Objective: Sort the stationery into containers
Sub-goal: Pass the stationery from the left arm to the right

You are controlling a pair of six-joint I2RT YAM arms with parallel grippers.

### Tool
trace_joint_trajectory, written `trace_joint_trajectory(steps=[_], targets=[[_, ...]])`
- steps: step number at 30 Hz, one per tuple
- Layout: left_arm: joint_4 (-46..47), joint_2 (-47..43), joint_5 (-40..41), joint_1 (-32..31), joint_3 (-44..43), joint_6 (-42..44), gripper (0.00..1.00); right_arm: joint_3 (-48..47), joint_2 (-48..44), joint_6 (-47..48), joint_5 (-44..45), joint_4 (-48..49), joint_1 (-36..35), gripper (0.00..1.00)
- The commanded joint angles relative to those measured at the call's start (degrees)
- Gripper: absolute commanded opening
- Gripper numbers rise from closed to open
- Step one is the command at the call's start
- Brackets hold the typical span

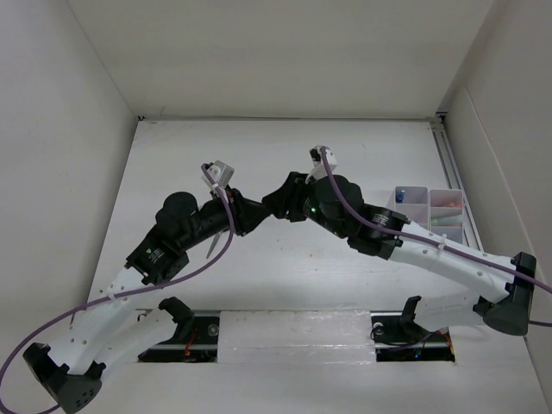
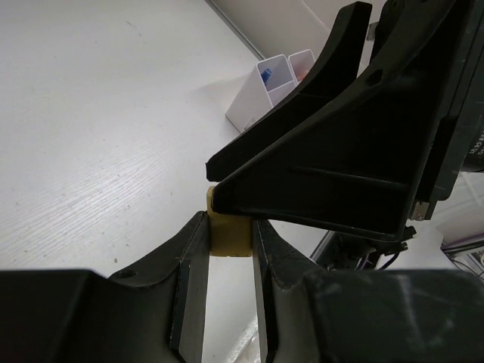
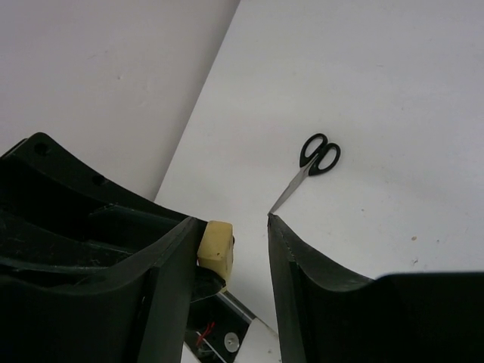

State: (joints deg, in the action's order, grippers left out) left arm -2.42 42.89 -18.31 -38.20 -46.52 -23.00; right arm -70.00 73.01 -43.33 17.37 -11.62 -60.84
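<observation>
The white surface (image 1: 362, 147), faintly wood-grained, sits boxed in by plain white walls (image 1: 52, 129) at the left, back and right, with a pale rail (image 1: 450, 164) running along its right edge. Over the middle of it the two arms meet tip to tip. The left fingers (image 2: 193, 265) are drawn narrow and pinch the small yellow eraser (image 2: 227, 238) between their pads. The right fingers (image 3: 302, 280) stand parted around that same eraser, which lies against the inner face of one finger with a clear gap to the other. The translucent white organiser (image 1: 429, 211) stands near the right wall, well apart from the eraser, with something blue in one compartment. Black-handled scissors (image 3: 318, 155) lie flat and closed on the bare surface, in the right wrist view.
</observation>
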Motion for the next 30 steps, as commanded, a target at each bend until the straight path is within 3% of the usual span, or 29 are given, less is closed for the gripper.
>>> trace_joint_trajectory(steps=[1,4,5,8,14,16,19,24,30], targets=[[2.42,-0.88,1.25,-0.21,-0.67,-0.02,0.00,-0.58,-0.42,0.09,-0.31,1.86,-0.33,0.47],[2.42,-1.41,2.92,-0.21,-0.67,-0.54,0.00,-0.05,-1.03,-0.44,-0.84,1.86,-0.33,0.42],[2.42,-1.41,2.92,-0.21,-0.67,-0.55,0.00,-0.05,-1.03,-0.44,-0.84,1.86,-0.33,0.34],[2.42,-0.89,3.62,-0.21,-0.67,-0.55,0.00,-0.05,-1.03,-0.44,-2.41,1.86,-0.33,0.25],[2.42,-0.27,6.95,-0.21,-0.67,-1.17,0.00,-0.58,-0.50,-0.44,-4.09,1.86,-0.86,0.24],[2.42,-1.67,7.58,-0.21,-0.67,-1.17,0.00,-0.58,0.02,-0.44,-4.09,1.86,-1.48,0.32],[2.42,-2.38,9.69,-0.21,-0.06,-1.69,0.00,-0.58,0.64,-0.44,-4.09,1.86,-1.48,0.36],[1.89,-2.38,12.76,-0.21,-0.59,-1.69,0.00,-1.11,1.25,-0.44,-2.43,1.86,-3.15,0.36],[2.94,-1.85,10.40,-0.21,-0.06,-1.69,0.00,-1.63,3.45,-0.44,-2.95,2.39,-3.15,0.36]])
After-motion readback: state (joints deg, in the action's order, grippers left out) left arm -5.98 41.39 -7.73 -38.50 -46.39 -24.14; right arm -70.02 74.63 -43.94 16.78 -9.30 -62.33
